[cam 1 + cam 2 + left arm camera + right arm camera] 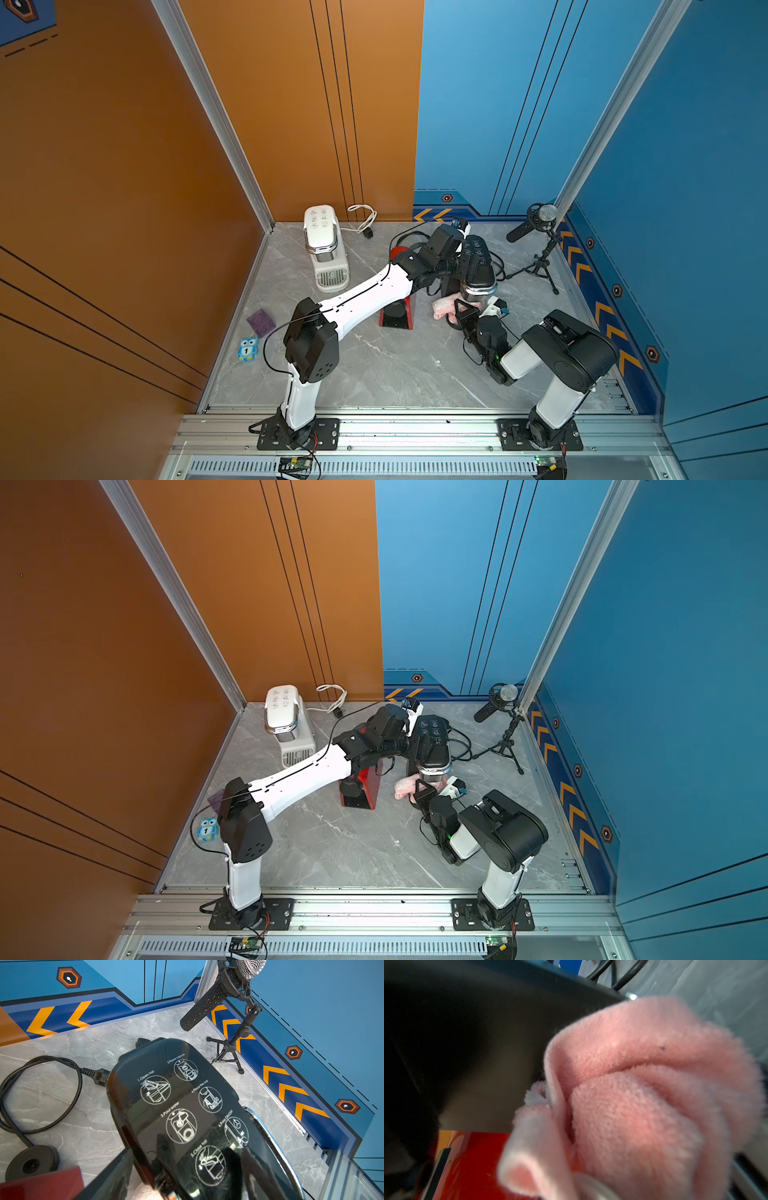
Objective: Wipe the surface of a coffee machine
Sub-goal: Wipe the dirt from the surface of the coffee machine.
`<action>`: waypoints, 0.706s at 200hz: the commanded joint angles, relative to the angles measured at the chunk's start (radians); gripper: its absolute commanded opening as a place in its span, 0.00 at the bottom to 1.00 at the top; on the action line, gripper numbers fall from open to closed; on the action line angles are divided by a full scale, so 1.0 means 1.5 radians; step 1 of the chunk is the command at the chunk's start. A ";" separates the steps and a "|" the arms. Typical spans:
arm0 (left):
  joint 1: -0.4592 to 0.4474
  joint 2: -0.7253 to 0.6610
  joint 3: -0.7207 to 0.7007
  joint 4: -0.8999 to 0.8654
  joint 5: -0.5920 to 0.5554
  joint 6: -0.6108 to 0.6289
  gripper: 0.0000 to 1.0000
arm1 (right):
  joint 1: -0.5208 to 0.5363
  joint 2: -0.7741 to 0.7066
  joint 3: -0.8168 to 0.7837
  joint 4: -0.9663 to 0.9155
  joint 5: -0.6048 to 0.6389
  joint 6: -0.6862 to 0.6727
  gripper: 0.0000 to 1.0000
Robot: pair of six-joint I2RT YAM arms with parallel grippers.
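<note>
Against black coffee machine, pink cloth pinched between right fingers; left fingers clamped around it.

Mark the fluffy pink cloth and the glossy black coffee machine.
fluffy pink cloth (643, 1095), right wrist view, folded middle
glossy black coffee machine (187, 1115), left wrist view, printed lid

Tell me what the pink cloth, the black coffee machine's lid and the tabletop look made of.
The pink cloth: soft fleece or microfibre, fuzzy pile. The black coffee machine lid: probably glossy plastic, mirror-like reflections. The tabletop: grey marble-look slab, veined, smooth; stone or laminate unclear.
</note>
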 commanded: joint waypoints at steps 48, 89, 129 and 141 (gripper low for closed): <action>-0.004 0.041 -0.065 -0.120 0.019 0.007 0.80 | -0.065 -0.112 -0.025 -0.131 0.005 -0.047 0.00; -0.008 0.041 -0.070 -0.119 0.022 0.004 0.79 | -0.020 -0.124 -0.002 -0.134 0.018 -0.040 0.00; -0.012 0.044 -0.070 -0.119 0.023 -0.001 0.79 | 0.026 -0.023 0.028 0.010 0.007 0.011 0.00; -0.013 0.042 -0.074 -0.119 0.022 -0.001 0.78 | 0.023 0.008 0.024 0.054 0.010 0.029 0.00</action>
